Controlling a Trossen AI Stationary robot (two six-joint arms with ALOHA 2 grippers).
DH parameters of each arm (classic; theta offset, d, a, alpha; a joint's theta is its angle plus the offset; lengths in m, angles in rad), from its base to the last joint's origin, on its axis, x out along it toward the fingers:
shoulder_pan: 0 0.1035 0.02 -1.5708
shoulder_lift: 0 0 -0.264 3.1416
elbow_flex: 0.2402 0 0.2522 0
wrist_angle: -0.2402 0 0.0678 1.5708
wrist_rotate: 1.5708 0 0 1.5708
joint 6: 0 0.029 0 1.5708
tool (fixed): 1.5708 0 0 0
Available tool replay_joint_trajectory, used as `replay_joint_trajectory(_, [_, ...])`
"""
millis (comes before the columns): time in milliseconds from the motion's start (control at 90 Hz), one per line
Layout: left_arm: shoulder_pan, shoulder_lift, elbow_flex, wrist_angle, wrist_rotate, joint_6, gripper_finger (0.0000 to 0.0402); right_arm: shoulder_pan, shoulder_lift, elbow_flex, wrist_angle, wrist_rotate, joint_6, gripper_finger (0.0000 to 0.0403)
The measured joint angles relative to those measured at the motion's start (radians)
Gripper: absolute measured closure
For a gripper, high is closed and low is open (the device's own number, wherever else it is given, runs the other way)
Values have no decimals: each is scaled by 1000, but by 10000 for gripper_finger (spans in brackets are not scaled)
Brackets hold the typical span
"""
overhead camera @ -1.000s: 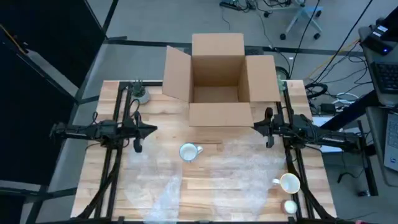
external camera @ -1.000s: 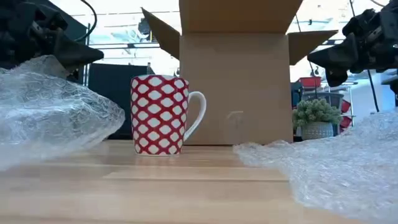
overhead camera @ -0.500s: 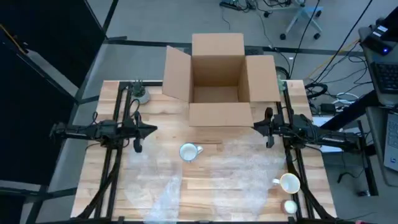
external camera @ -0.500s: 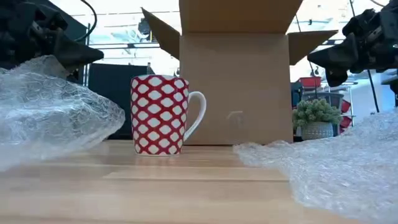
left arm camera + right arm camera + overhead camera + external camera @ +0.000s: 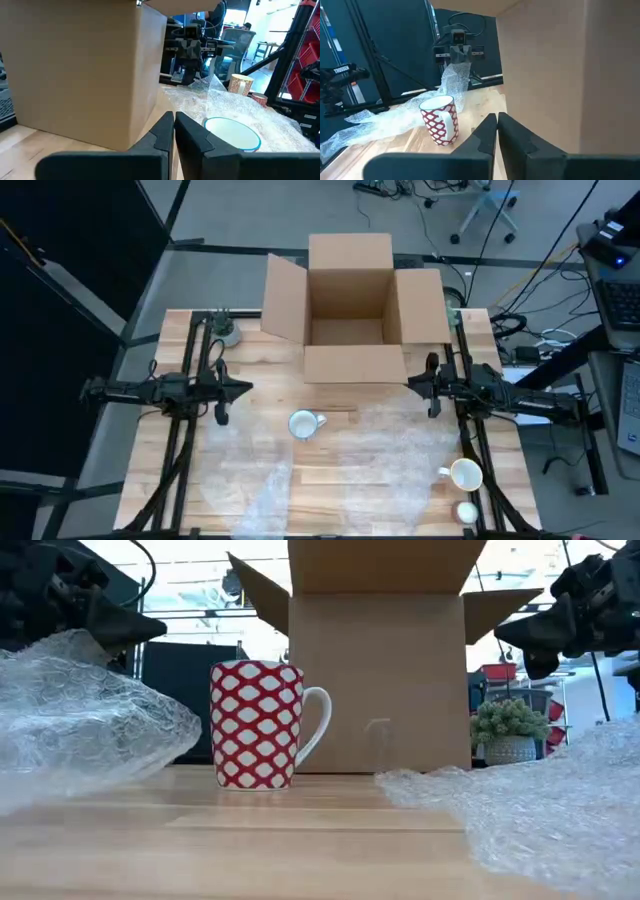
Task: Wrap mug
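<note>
A red-and-white patterned mug (image 5: 256, 724) stands upright on the wooden table (image 5: 310, 470), near its middle (image 5: 303, 424); its handle points toward the right edge. Bubble wrap lies in two sheets, one on the left (image 5: 255, 460) and one on the right (image 5: 395, 450). My left gripper (image 5: 243, 389) hovers shut at the table's left, well left of the mug. My right gripper (image 5: 413, 383) hovers shut at the right, beside the box's near right corner. In the right wrist view the mug (image 5: 439, 120) shows beyond the shut fingers.
An open cardboard box (image 5: 347, 310) stands at the far middle. Two more mugs (image 5: 462, 475) (image 5: 466, 512) sit at the near right edge. A small potted plant (image 5: 227, 332) stands far left, another (image 5: 510, 732) far right.
</note>
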Motion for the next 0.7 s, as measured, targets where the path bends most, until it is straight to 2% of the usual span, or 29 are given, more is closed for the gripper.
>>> replay_joint_trajectory(256, [0,0,0,16,0,-7,398,0,0,0,0,0,0,399])
replay_joint_trajectory(511, [0,0,0,227,-1,-411,398,0,0,0,0,0,0,399])
replay_joint_trajectory(633, [0,0,12,301,-4,-381,398,0,0,0,0,0,0,399])
replay_joint_trajectory(700, [0,1,64,260,54,-329,399,0,0,0,0,0,0,399])
